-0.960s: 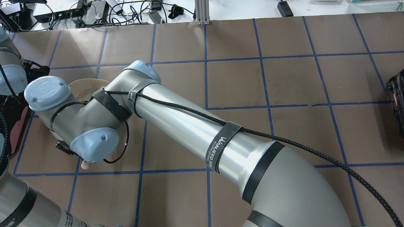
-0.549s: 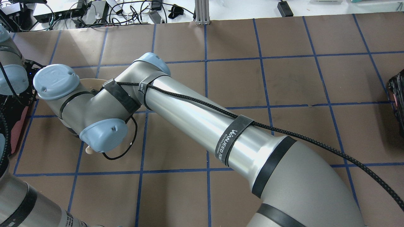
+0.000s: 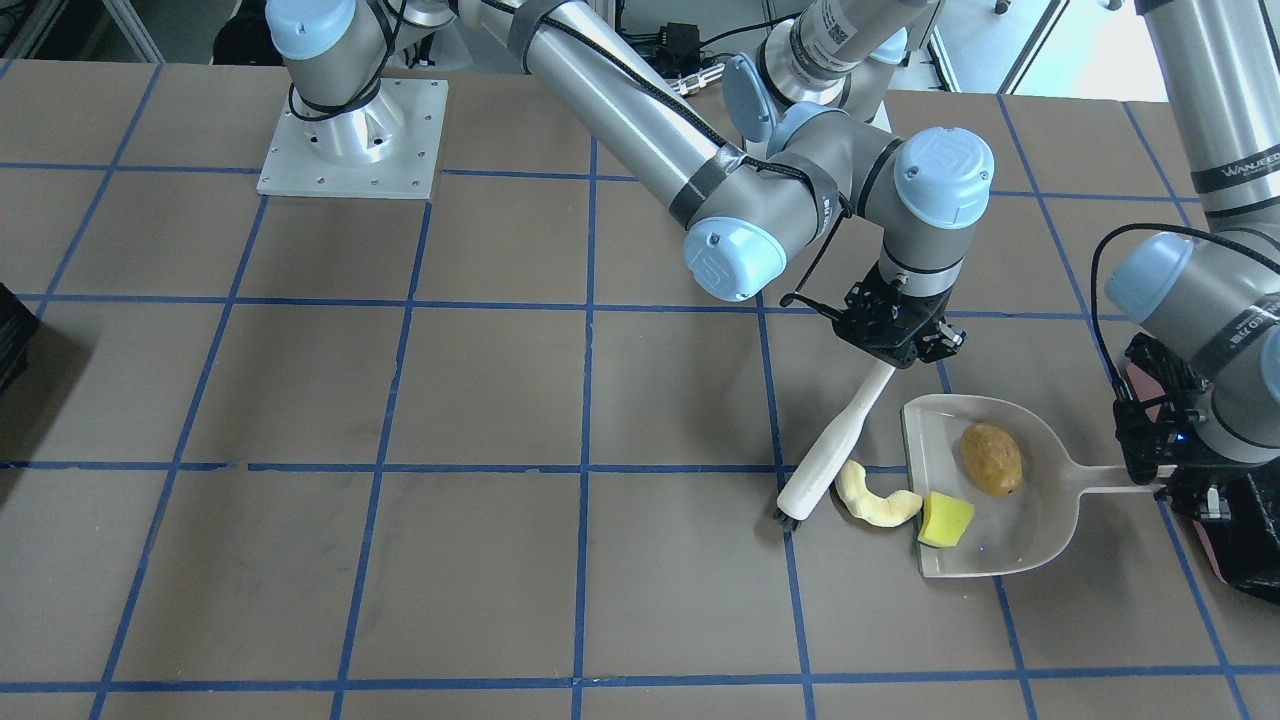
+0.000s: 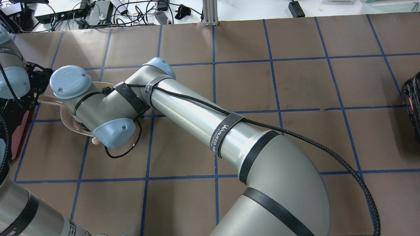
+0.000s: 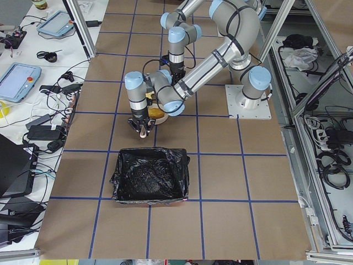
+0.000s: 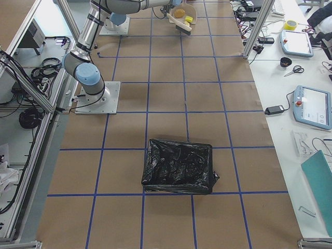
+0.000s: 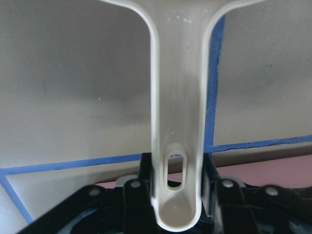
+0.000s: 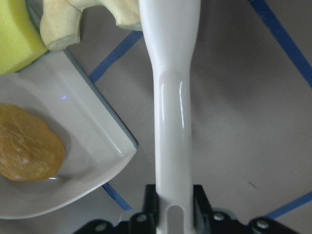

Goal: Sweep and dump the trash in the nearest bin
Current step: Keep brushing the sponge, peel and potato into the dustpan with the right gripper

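My right gripper (image 3: 895,335) is shut on the white brush handle (image 8: 175,122); the bristle end (image 3: 793,512) rests on the table left of the scraps. My left gripper (image 3: 1150,470) is shut on the handle (image 7: 178,122) of the white dustpan (image 3: 1030,530), which lies flat. The brown lump (image 3: 991,458) sits inside the pan. The yellow wedge (image 3: 945,520) lies on the pan's lip. The pale peel (image 3: 875,500) lies on the table just outside the lip, touching the wedge. The black-lined bin (image 3: 1240,540), with its pinkish side, stands right behind the left gripper.
A second black-lined bin (image 6: 179,166) stands at the table's other end and shows at the overhead view's right edge (image 4: 413,108). The right arm's long link (image 4: 197,114) crosses the table. Its base plate (image 3: 350,140) sits at the back.
The right arm's wrist and the brush have moved away from the robot and slightly to the right in the overhead view. The left arm has stayed nearly still.
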Controlling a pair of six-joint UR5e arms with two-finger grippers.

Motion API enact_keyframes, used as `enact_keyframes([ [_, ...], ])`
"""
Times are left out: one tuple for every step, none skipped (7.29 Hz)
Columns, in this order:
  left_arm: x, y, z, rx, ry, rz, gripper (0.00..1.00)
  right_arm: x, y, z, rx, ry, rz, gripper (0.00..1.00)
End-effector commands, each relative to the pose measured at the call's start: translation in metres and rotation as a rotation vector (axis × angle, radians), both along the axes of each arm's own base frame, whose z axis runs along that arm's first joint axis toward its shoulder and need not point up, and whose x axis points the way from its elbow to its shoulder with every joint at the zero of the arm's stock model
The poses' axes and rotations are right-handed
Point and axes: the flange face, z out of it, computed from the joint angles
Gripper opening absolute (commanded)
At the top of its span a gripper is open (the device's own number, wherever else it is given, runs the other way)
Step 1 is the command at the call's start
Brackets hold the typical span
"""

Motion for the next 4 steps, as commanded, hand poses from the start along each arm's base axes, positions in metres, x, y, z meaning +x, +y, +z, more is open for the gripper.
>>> enact_keyframes([
  [0.0, 0.0, 0.0, 0.0, 0.0, -0.001, 0.0, 0.006, -0.004, -0.006, -0.015, -0.014, 0.118, 0.0],
  [0.0, 0.0, -0.001, 0.002, 0.001, -0.001, 0.0, 0.008, 0.001, -0.007, 0.01, -0.046, 0.218, 0.0],
  [0.0, 0.0, -0.001, 0.002, 0.001, -0.001, 0.0, 0.009, 0.004, -0.007, 0.014, -0.05, 0.299, 0.0],
  [0.0, 0.0, -0.001, 0.002, 0.001, -0.001, 0.0, 0.01, 0.007, -0.011, 0.016, -0.073, 0.427, 0.0],
])
